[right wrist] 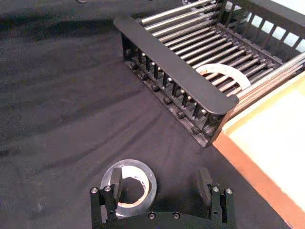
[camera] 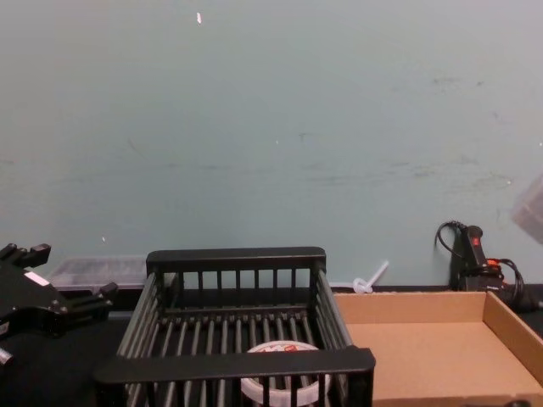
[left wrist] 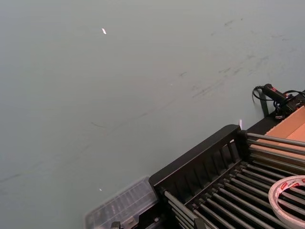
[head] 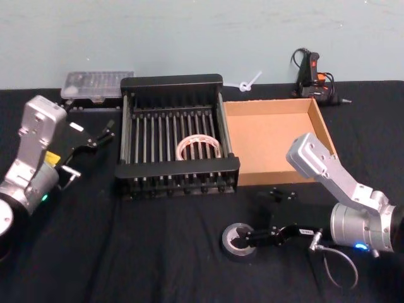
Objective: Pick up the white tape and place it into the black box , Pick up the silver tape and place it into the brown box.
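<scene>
The white tape (head: 199, 148) with red markings lies flat on the floor of the black box (head: 170, 82), toward its right side; it also shows through the bars as the white tape (camera: 284, 349) (right wrist: 224, 72) (left wrist: 291, 190). The silver tape (head: 239, 242) lies on the black cloth in front of the brown box (head: 319, 120). My right gripper (head: 250, 236) is open and low over it; one finger (right wrist: 116, 180) is in the silver tape's (right wrist: 129, 175) hollow centre and the other stands beside the roll. My left gripper (head: 96, 136) hangs open left of the black box, holding nothing.
A clear plastic case (head: 98, 85) sits behind the black box at the left. A black glue gun (head: 312, 76) with its cable lies behind the brown box, and a white zip tie (head: 247, 83) lies near the wall. Black cloth covers the table.
</scene>
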